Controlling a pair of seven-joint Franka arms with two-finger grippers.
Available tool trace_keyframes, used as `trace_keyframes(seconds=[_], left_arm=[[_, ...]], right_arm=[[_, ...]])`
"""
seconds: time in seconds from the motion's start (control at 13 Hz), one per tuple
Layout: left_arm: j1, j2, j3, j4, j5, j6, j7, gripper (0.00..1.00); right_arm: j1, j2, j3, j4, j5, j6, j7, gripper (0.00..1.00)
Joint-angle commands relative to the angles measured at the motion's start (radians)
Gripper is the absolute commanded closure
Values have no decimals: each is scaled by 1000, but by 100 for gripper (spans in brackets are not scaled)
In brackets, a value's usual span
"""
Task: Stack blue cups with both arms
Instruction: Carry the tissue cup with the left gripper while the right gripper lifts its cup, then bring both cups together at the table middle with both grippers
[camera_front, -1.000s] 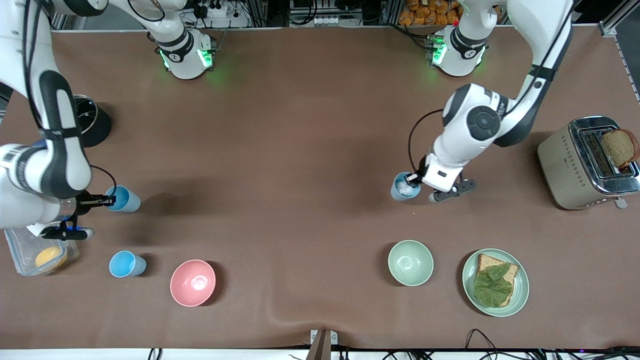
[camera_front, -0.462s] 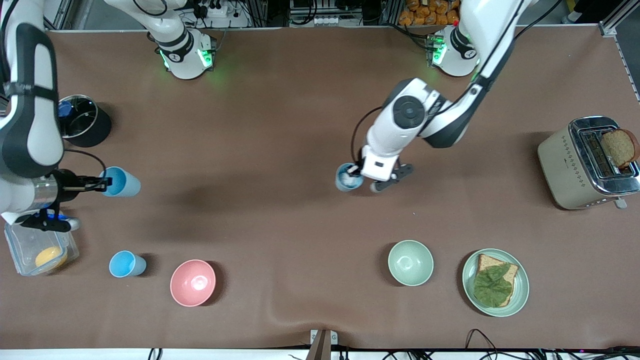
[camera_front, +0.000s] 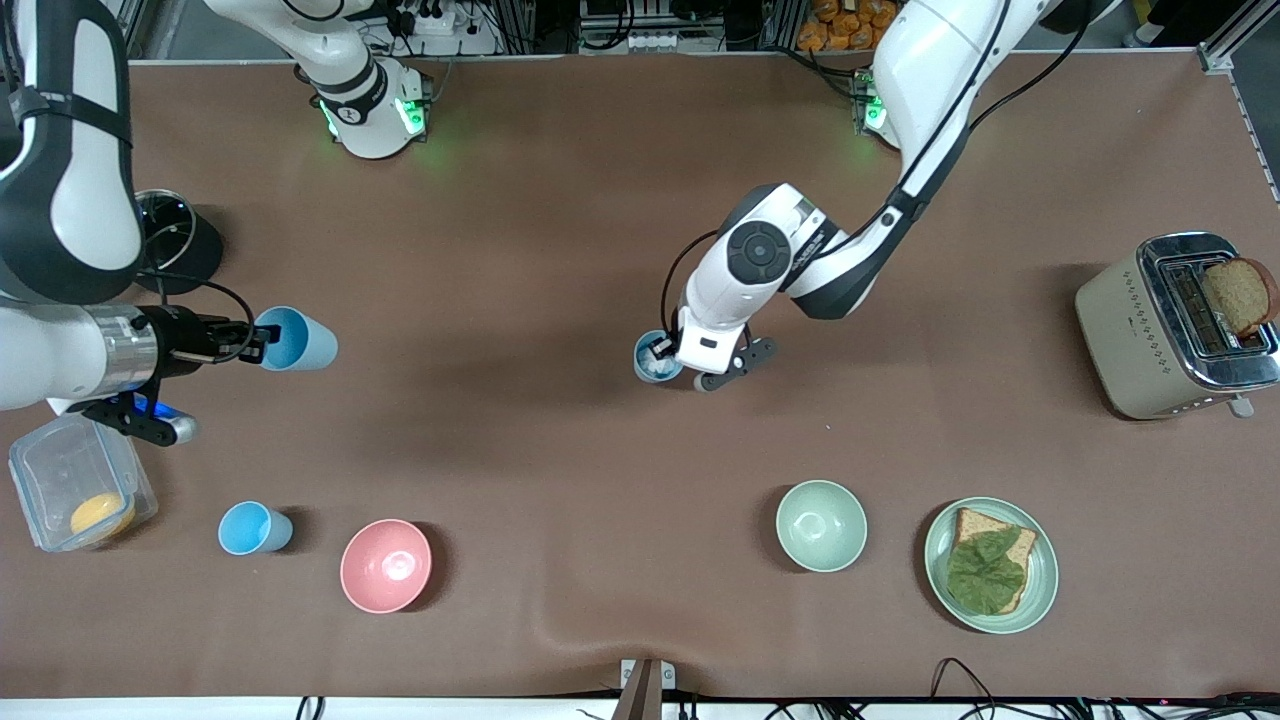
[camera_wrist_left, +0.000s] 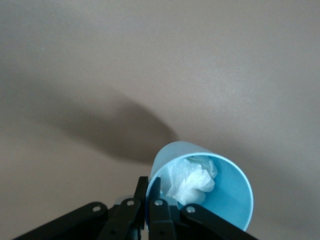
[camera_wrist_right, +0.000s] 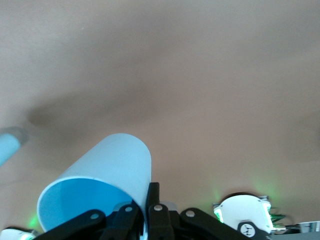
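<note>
My left gripper (camera_front: 661, 350) is shut on the rim of a paler grey-blue cup (camera_front: 652, 364) and holds it upright over the middle of the table. In the left wrist view its fingers (camera_wrist_left: 161, 186) pinch the cup's wall (camera_wrist_left: 227, 200), and crumpled white paper (camera_wrist_left: 190, 179) lies inside. My right gripper (camera_front: 262, 337) is shut on the rim of a bright sky-blue cup (camera_front: 298, 340) and holds it mouth up and somewhat tilted over the right arm's end of the table. That cup is empty in the right wrist view (camera_wrist_right: 100, 175). A third blue cup (camera_front: 254, 527) stands beside the pink bowl (camera_front: 385, 565).
A pale green bowl (camera_front: 821, 525) and a green plate (camera_front: 1042, 580) with bread and lettuce stand near the front camera. A toaster (camera_front: 1120, 330) with bread is at the left arm's end. A black pot (camera_front: 195, 250) and a clear box (camera_front: 40, 470) sit at the right arm's end.
My left gripper has carried the paler cup toward the table's middle. My right gripper has lifted the bright cup, mouth up and somewhat tilted, and moved it toward the middle.
</note>
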Motion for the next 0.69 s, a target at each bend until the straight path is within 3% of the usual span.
trace_keyframes(seconds=[0.0, 0.08, 0.23, 0.38, 0.46, 0.62], left_arm=[[-42, 50, 24, 58, 73, -7, -64, 100], [-53, 55, 24, 58, 104, -7, -77, 97], [-55, 61, 29, 58, 139, -7, -84, 67], [-53, 58, 30, 58, 141, -7, -104, 15], [-52, 52, 30, 59, 141, -7, -107, 0], [-32, 15, 30, 58, 146, -7, -107, 0]], right_arm=[[-2, -14, 1, -4, 45, -6, 30, 100], [17, -15, 0, -4, 45, 3, 39, 100], [61, -14, 3, -2, 48, 50, 158, 100], [141, -14, 0, -2, 45, 99, 264, 100], [161, -12, 1, -2, 47, 127, 324, 100], [202, -9, 1, -2, 47, 161, 395, 100]])
